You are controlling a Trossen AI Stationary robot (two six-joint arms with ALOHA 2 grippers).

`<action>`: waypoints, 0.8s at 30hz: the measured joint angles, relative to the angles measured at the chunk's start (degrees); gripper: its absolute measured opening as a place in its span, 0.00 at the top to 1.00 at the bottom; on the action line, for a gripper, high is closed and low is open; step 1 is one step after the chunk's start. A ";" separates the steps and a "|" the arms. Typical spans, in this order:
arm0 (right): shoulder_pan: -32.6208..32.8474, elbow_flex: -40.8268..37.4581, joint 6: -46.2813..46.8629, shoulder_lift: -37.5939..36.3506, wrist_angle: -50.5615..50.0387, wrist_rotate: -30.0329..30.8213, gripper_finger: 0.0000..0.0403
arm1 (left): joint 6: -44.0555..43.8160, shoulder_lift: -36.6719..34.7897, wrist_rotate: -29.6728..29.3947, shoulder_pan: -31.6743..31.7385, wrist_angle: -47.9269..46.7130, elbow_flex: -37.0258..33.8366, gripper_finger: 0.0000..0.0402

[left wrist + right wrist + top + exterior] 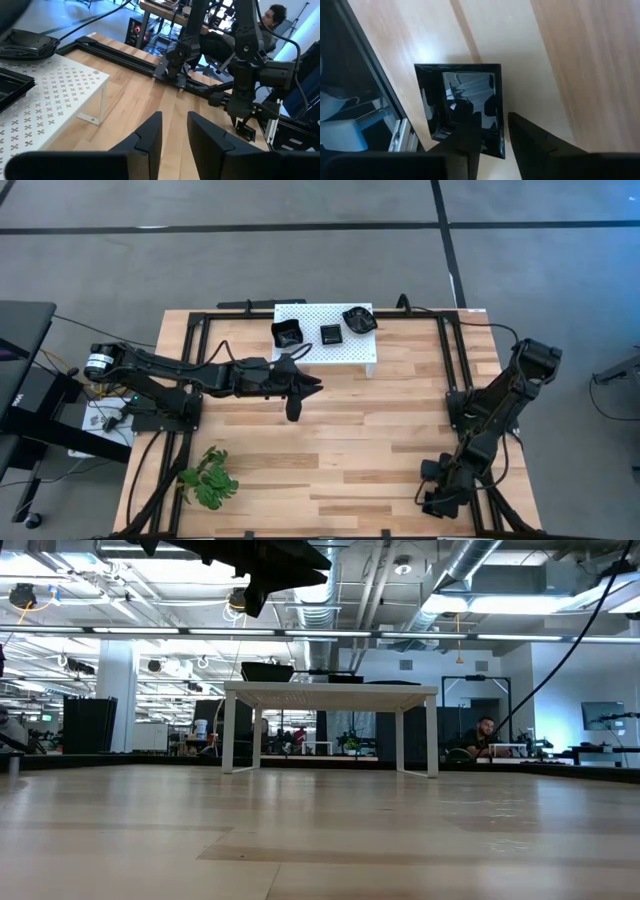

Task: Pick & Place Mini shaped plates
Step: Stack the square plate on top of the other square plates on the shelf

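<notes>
the right end effector [492, 135] hovers, fingers apart, over a glossy black square mini plate [462, 107] at the wooden desk's [340, 440] near-right corner, so descending and closing comes next.

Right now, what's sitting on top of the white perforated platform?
Three black plates sit on the white platform: a deep wavy one, a small square one and a leaf-shaped one. Their insides are visible.

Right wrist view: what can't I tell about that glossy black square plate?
- Right wrist view: the right gripper straddles the glossy black square plate at its rim, fingers open; touching or hovering, unclear.
- High view: the plate partly shows beneath the right arm.
- Low view: plate not in sight.
</notes>
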 joint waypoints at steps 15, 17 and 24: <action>-2.07 -0.32 -1.58 -3.81 -1.19 2.24 0.96 | 0.00 0.00 -0.04 0.00 0.86 0.00 0.77; -3.75 -0.32 -1.65 -4.77 -1.18 2.32 0.97 | 0.00 0.00 -0.04 0.00 0.90 0.00 0.77; -13.45 -0.32 -11.88 -8.42 -1.05 12.16 0.98 | 1.39 0.00 -0.04 0.00 1.31 0.00 0.77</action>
